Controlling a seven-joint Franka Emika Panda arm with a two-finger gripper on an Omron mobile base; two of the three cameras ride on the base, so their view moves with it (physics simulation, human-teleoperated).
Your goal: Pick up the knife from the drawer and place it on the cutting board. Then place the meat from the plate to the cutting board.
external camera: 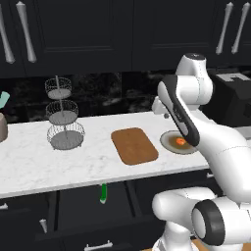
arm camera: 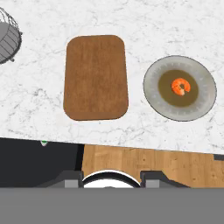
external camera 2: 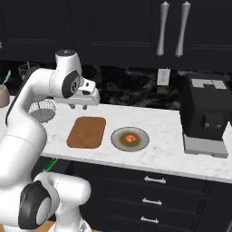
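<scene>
The brown cutting board lies bare on the white marble counter. To its right sits the plate with the small orange-red meat at its centre. Below the counter edge the drawer stands pulled out, and the knife's green handle pokes up in it. My gripper hangs well above the counter, over the board's near edge, open with nothing between its fingers.
A three-tier wire basket stand stands left of the board. A black coffee machine occupies the counter's right end. A holder with a teal utensil sits at the far left. Closed black drawers line the front below.
</scene>
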